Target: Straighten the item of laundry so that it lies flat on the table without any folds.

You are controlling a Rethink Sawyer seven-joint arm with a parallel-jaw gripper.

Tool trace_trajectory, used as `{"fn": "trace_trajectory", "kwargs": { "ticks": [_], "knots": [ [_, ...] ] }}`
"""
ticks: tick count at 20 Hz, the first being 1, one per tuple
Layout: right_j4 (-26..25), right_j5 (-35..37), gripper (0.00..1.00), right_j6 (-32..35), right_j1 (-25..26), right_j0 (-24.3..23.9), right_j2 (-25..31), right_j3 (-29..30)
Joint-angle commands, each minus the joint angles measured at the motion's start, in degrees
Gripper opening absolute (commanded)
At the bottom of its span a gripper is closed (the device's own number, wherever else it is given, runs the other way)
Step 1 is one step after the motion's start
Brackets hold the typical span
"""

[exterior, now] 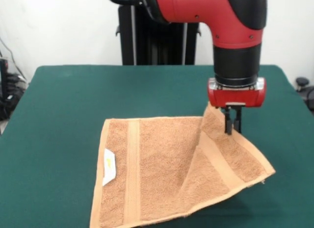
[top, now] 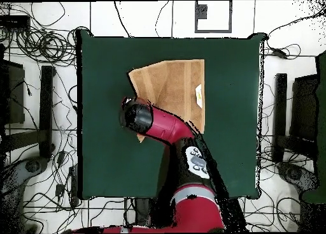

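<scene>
This is a robotics lab rather than a home or shop: a red and black robot arm [exterior: 230, 36] on a black pedestal [exterior: 157, 43] stands at a tabletop [top: 108, 117] covered in dark green felt, set on a pale tiled floor [top: 286, 21]. All round the tabletop, loose black cables [top: 38, 40] sprawl over the tiles, and dark equipment stands [top: 46, 110] sit just beside its two long sides. Behind the pedestal there is only a bare white wall [exterior: 59, 26], with more cabling bunched off the tabletop's corner.
</scene>
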Motion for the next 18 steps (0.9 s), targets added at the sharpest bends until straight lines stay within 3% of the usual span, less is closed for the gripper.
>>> {"fn": "trace_trajectory", "kwargs": {
  "ticks": [1, 7, 13, 18],
  "knots": [
    [6.32, -0.09, 0.0, 20.36, 3.19, 6.03, -1.83, -0.34],
    [8.94, -2.23, 0.0, 22.05, 3.93, 7.76, -2.56, -0.77],
    [9.23, -9.97, 0.0, 23.1, 4.96, 7.22, -1.5, -0.24],
    [10.32, -7.81, 0.0, 23.11, 4.23, 7.9, -1.82, -0.41]
  ]
}}
